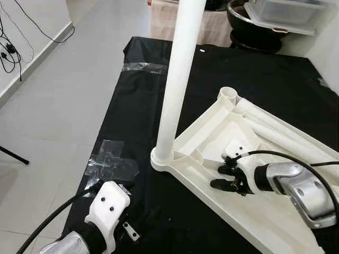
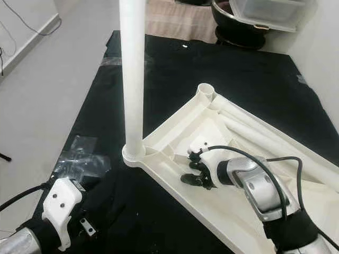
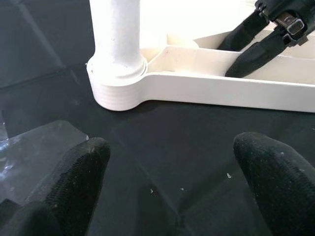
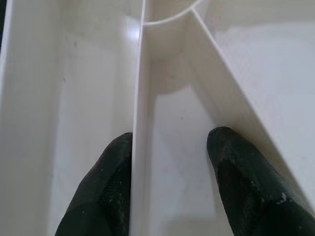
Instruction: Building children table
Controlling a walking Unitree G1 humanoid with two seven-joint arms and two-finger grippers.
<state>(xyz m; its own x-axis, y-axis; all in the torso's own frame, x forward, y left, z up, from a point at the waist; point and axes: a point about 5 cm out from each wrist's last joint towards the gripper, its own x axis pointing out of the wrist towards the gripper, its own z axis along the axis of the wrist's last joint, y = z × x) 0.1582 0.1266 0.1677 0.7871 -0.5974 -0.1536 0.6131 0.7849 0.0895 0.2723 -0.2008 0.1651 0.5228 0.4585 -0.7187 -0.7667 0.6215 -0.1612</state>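
Note:
The white table top (image 1: 212, 132) lies upside down on a black cloth (image 1: 265, 74). One white leg (image 1: 177, 79) stands upright in its near corner socket (image 1: 161, 159). A second corner socket (image 1: 228, 94) is empty. Loose white legs (image 1: 280, 132) lie along the top's far side. My right gripper (image 1: 221, 177) is open inside the underside, its fingers (image 4: 113, 172) astride a thin rib (image 4: 140, 98). My left gripper (image 3: 172, 147) is open low over the cloth, pointing at the socket with the leg in it, a short way from it.
Clear tape patches (image 1: 111, 164) stick to the cloth near my left arm. A black bowl (image 1: 254, 24) and a plastic bin (image 1: 288, 10) stand beyond the cloth. Cables (image 1: 8, 53) hang against the white wall at left.

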